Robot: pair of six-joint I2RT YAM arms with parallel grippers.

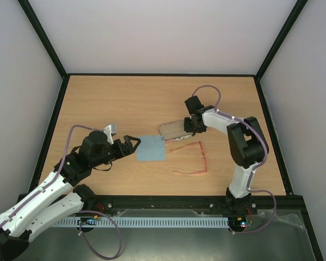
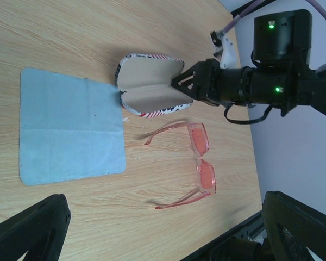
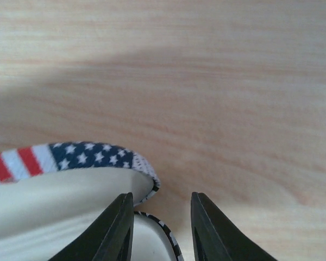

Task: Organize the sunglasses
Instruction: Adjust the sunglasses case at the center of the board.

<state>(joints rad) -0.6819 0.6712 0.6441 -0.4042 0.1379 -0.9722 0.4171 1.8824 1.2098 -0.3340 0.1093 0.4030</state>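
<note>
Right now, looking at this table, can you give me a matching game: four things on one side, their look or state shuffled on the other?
Things:
1. sunglasses
2. cloth
3. case
4. left gripper

Look or state:
A. hinged open, flag pattern outside
B. jaws wide apart
C. light blue, lying flat
D. reddish, arms unfolded

Pairs: 1-D, 2-C, 3-A, 4-B
</note>
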